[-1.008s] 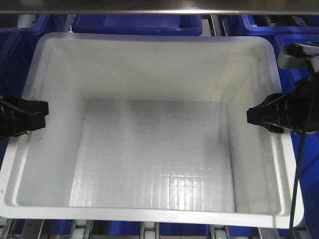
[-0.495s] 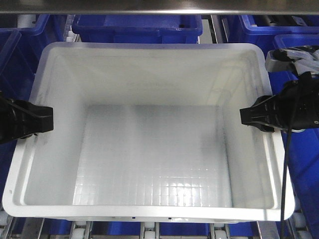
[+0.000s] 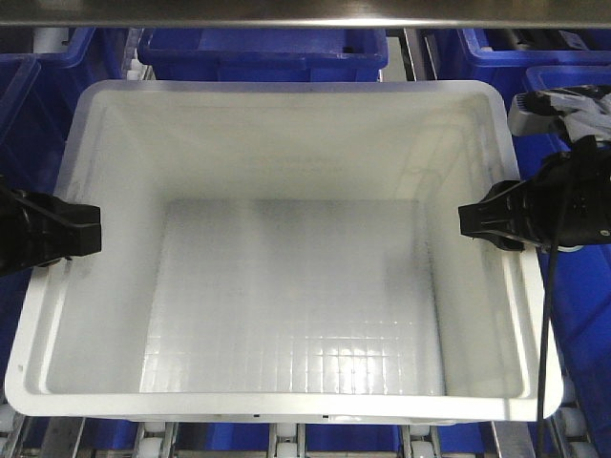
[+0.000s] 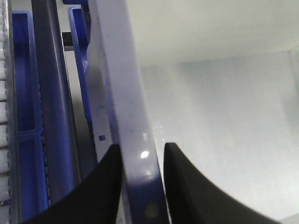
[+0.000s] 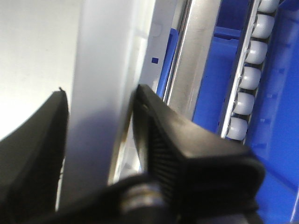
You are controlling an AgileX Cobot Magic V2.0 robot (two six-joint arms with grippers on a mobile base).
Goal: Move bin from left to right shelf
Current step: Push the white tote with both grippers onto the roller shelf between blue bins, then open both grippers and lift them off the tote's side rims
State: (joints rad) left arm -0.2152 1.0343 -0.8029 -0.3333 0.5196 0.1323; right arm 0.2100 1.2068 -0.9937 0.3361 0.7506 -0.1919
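**White bin gripped at both side rims on the roller shelf**

The bin [image 3: 286, 286], a large white rectangular tote with a thick rolled rim and a grid-textured floor, was seen from above in the front-facing view, filling most of the frame. It was resting on the shelf rollers [image 3: 286, 441], whose small white wheels were visible just below its near rim. Nothing was lying inside it.

The left gripper [image 3: 81, 229] was clamped on the bin's left rim, one black finger [image 4: 184, 186] being placed inside the wall and the other outside it, as shown by the left wrist view. The right gripper [image 3: 477, 221] was likewise closed on the right rim, the rim being pinched between its two black fingers [image 5: 187, 149] in the right wrist view. A black cable [image 3: 546, 324] was hanging down from the right arm across the bin's right edge.

Dark blue totes [image 3: 263, 48] were standing behind the bin and on both sides of it. A metal shelf bar [image 3: 305, 11] was running across the top of the frame. A row of white rollers [image 5: 252, 70] was seen beside the bin in the right wrist view.
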